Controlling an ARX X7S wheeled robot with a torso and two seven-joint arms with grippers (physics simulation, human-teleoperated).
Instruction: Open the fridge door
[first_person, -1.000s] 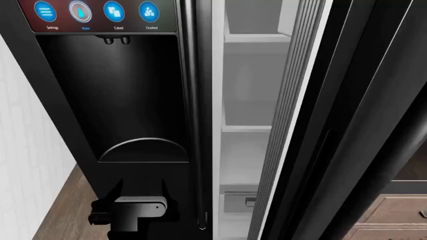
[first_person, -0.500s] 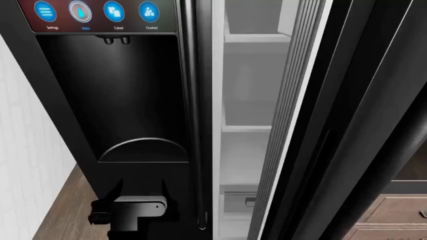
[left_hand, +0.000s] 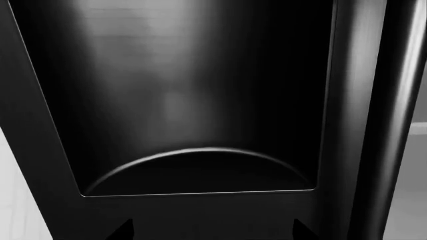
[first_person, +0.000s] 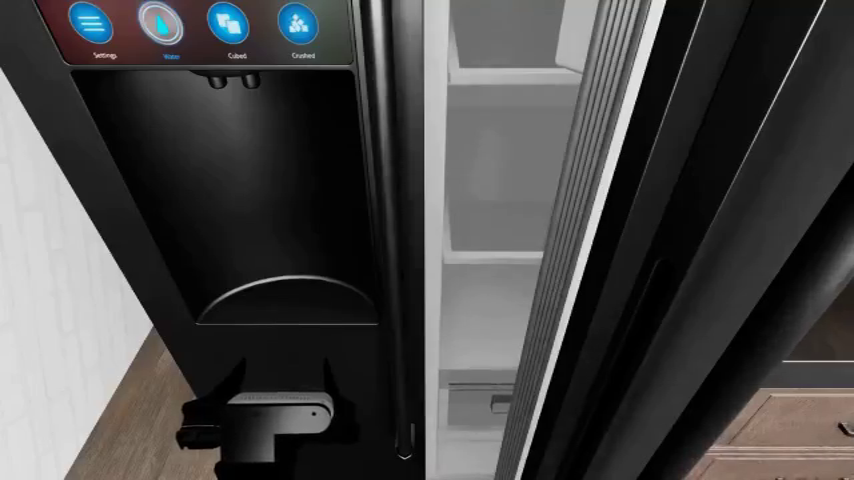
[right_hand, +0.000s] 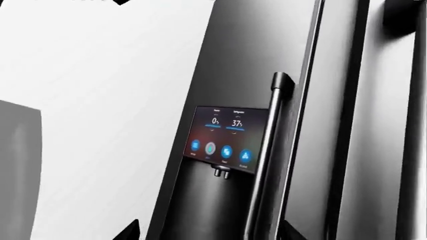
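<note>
The fridge door (first_person: 727, 200), glossy black, stands swung partly open at the right of the head view. Its ribbed inner edge (first_person: 581, 250) faces me, and white shelves (first_person: 487, 260) show through the gap. My left gripper (left_hand: 213, 235) is open with nothing between its fingertips (left_hand: 127, 231). It points at the dispenser recess (left_hand: 193, 100) of the narrower door, well left of the fridge door. The left wrist (first_person: 274, 415) shows low in the head view. My right gripper (right_hand: 208, 234) is open and empty, held back from the fridge front; it does not show in the head view.
The narrower door's blue-icon panel (first_person: 200, 25) and its bar handle (right_hand: 267, 150) lie left of the opening. A white wall (first_person: 54, 280) and wood floor (first_person: 127, 420) are at the left. Wooden drawers (first_person: 787, 430) sit at lower right behind the open door.
</note>
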